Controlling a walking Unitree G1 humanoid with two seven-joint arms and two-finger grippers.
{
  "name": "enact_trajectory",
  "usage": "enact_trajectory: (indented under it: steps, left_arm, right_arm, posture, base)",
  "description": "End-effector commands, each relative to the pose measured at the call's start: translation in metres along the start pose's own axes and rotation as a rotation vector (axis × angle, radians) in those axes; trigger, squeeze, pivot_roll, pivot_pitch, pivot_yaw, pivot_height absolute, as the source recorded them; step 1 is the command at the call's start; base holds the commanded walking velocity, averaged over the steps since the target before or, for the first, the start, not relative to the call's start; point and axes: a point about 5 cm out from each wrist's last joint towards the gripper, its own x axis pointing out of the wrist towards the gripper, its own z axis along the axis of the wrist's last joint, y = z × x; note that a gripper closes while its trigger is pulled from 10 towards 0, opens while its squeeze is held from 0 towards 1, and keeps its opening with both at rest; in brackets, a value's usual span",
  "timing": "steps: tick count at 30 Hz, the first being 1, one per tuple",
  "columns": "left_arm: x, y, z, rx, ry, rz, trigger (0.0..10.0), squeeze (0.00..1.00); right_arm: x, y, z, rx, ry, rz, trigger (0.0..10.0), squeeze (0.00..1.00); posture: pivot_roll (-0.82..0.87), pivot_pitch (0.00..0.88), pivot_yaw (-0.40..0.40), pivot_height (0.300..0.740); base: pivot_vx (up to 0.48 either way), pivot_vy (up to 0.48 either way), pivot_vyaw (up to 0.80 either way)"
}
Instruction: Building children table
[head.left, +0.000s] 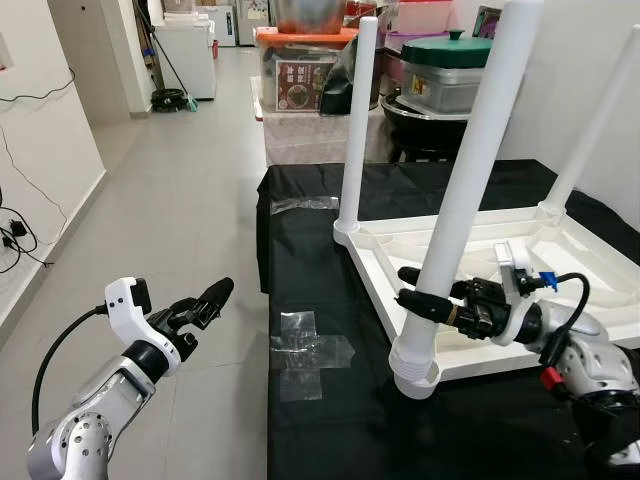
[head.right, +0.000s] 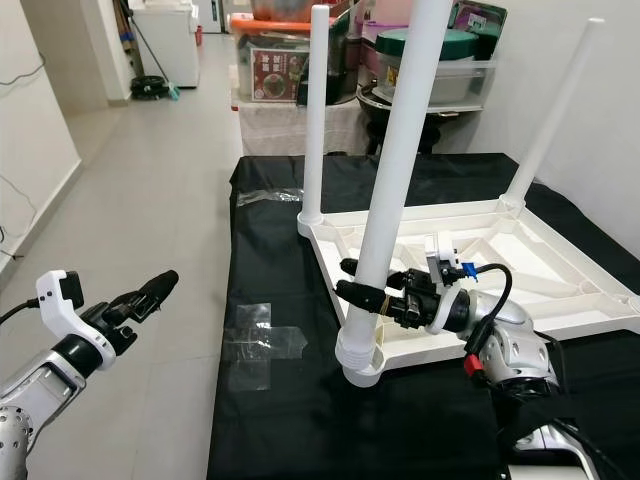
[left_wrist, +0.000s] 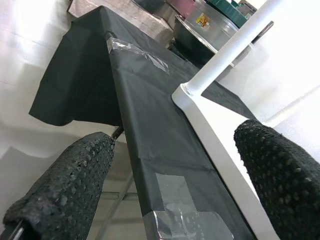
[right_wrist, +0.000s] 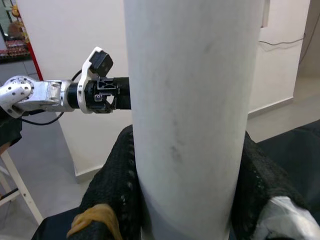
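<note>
Tiled corridor on the left, black-covered table (head.left: 320, 420) on the right. Left gripper (head.left: 205, 300) hovers off the table's edge, fingers apart. Behind, stacked lidded tubs (head.left: 445, 65), some see-through. The white children's table (head.left: 560, 250) lies upside down, legs upward; right gripper (head.left: 420, 295) is clamped around the near leg (head.left: 470, 170), low down.

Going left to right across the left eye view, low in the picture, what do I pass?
Left pincer over the floor → clear tape patch on the black cloth → nearest white table leg → right pincer clamped on that leg.
</note>
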Motion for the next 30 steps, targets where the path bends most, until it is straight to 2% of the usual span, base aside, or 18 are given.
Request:
enact_trajectory:
  steps: [1, 15, 24, 30]
  left_arm:
    - [-0.002, 0.000, 0.003, 0.004, -0.004, -0.002, 10.0, 0.00]
    - [-0.002, -0.001, 0.004, 0.003, -0.005, -0.009, 10.0, 0.00]
    - [0.000, 0.000, 0.005, 0.004, -0.001, -0.013, 10.0, 0.00]
    - [0.001, 0.000, 0.006, 0.005, 0.000, -0.020, 10.0, 0.00]
  right_arm:
    - [0.001, -0.002, 0.005, -0.028, 0.001, 0.016, 0.0, 0.00]
    - [-0.018, -0.009, -0.002, 0.003, 0.021, -0.054, 0.0, 0.00]
    - [-0.024, 0.000, -0.013, 0.033, 0.023, -0.024, 0.0, 0.00]
    - [-0.022, 0.004, -0.020, 0.046, 0.029, -0.009, 0.0, 0.00]
  posture:
    - [0.10, 0.000, -0.030, 0.740]
    - [0.10, 0.000, -0.027, 0.740]
    - [0.09, 0.000, -0.012, 0.740]
    - [0.09, 0.000, -0.010, 0.740]
  base:
    - [0.000, 0.000, 0.00]
    - [0.000, 0.000, 0.00]
    - [0.000, 0.000, 0.00]
    - [0.000, 0.000, 0.00]
